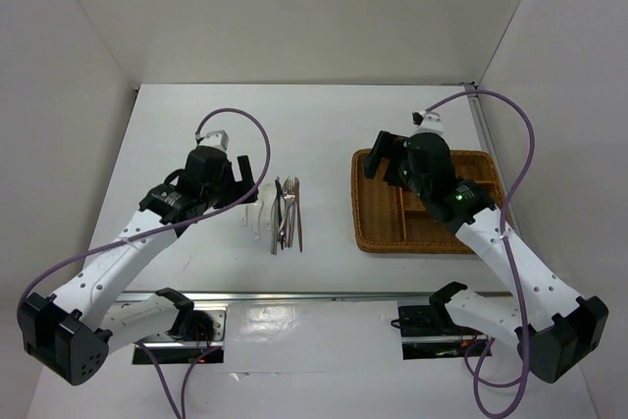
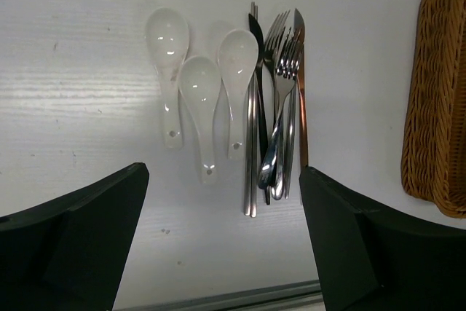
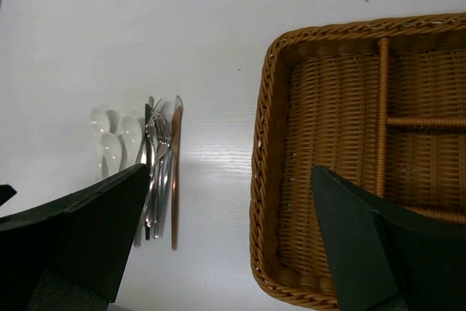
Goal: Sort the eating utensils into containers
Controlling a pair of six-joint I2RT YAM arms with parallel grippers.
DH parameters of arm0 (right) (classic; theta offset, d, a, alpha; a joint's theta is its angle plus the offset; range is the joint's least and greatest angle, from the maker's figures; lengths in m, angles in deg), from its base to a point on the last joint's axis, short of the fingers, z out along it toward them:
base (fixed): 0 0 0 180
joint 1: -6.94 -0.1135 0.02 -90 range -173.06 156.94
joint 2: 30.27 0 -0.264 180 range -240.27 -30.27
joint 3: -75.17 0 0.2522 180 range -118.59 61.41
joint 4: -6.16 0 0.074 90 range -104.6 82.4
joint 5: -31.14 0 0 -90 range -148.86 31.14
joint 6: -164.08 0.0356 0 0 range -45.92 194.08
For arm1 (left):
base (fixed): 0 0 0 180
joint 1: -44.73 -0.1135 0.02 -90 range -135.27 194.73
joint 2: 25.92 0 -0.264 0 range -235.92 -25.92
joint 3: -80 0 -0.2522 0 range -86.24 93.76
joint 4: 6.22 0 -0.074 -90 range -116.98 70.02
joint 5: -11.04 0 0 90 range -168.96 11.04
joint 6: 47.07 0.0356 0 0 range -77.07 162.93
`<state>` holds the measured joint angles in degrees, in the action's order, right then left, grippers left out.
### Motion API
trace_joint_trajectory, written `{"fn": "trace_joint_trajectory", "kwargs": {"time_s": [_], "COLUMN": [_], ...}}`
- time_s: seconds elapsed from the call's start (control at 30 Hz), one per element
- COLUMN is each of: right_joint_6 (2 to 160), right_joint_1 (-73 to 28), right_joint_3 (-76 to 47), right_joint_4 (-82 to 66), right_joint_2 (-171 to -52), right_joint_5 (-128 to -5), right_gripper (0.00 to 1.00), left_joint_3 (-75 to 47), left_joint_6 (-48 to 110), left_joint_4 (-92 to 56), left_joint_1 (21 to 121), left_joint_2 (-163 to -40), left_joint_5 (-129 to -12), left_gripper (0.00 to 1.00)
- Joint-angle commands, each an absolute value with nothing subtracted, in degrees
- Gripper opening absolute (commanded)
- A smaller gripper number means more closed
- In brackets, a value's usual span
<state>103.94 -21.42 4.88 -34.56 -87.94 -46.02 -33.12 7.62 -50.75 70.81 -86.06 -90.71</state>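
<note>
while the left gripper (image 2: pixel 224 176) and right gripper (image 3: pixel 229 176) gaped wide, empty, the white spoons (image 2: pixel 200 100) left of the wicker tray (image 3: pixel 263 180) looked light, slick, chippable; best pinched mid-handle.

The white table (image 1: pixel 324 125) carries three white spoons (image 2: pixel 200 89) side by side. Forks (image 2: pixel 285 71), chopsticks (image 2: pixel 251 172) and a reddish-brown knife (image 2: pixel 303 121) are bunched just beside them. A wicker tray (image 1: pixel 361 208) sits apart, toward the right.
</note>
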Motion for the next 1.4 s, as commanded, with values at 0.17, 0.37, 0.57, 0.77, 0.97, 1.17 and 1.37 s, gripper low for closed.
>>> {"fn": "trace_joint_trajectory", "kwargs": {"time_s": [0.17, 0.37, 0.57, 0.77, 0.97, 1.17, 1.37], "right_joint_6": [100.4, 101.1, 99.9, 99.4, 99.4, 99.4, 99.4], "right_joint_1": [-21.1, -21.1, -21.1, -21.1, -21.6, -21.6, -21.6], "right_joint_3": [0.6, 1.8, 0.7, 0.7, -0.5, -1.1, -1.7], "right_joint_4": [-31.9, -26.7, -26.7, -24.1, -24.1, -24.1, -23.1], "right_joint_2": [-95.3, -96.6, -101.1, -102.7, -105.5, -107.6, -110.2], "right_joint_5": [-52.2, -58.6, -60.4, -63.4, -64.8, -64.8, -62.9], "right_gripper": [1.0, 1.0, 1.0, 1.0, 1.0, 1.0, 1.0], "left_joint_3": [-32.1, -31.6, -31.6, -33.3, -35.3, -37.2, -34.6], "left_joint_6": [7.3, 5.5, 4.6, 6.9, 7.6, 11.9, 11.4], "left_joint_4": [-52.2, -52.2, -51.1, -45.8, -42.5, -35.5, -34.2], "left_joint_1": [71.0, 71.0, 71.0, 71.0, 65.0, 63.7, 66.0], "left_joint_2": [-87.5, -90.9, -94.7, -95.8, -99.0, -97.5, -102.4], "left_joint_5": [-90.6, -92.6, -90.5, -88.2, -82.3, -72.6, -69.4], "left_gripper": [0.98, 0.94, 0.94, 0.89, 0.79, 0.78, 0.87]}}
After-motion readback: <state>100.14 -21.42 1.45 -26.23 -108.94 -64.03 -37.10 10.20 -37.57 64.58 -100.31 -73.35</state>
